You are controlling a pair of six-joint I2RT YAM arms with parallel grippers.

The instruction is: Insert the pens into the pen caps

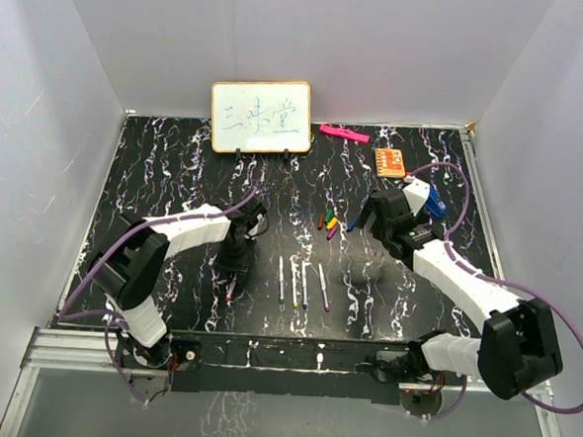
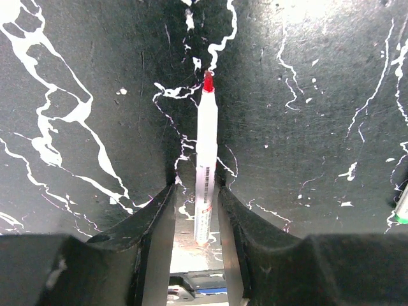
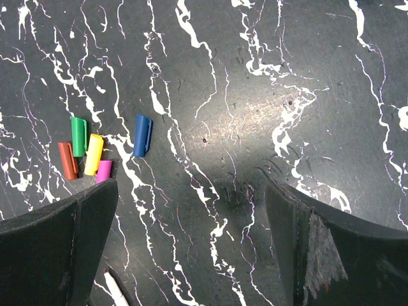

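A white pen with a red tip (image 2: 205,150) lies lengthwise between the fingers of my left gripper (image 2: 196,188), whose tips do not yet press on both its sides. In the top view this pen (image 1: 231,289) pokes out below the left gripper (image 1: 235,267), left of several other pens (image 1: 294,281) lying in a row. The pen caps sit in a cluster (image 1: 327,222): red (image 3: 66,160), green (image 3: 79,136), yellow (image 3: 94,154), purple (image 3: 103,170), with blue (image 3: 142,135) slightly apart. My right gripper (image 3: 191,210) hangs open over bare table just right of the caps, holding nothing.
A small whiteboard (image 1: 261,118) stands at the back. A pink marker (image 1: 343,134) and an orange card (image 1: 391,162) lie behind the right arm, and a blue clip-like object (image 1: 432,200) sits beside it. Another pen's tip (image 3: 118,290) shows near the right gripper's left finger.
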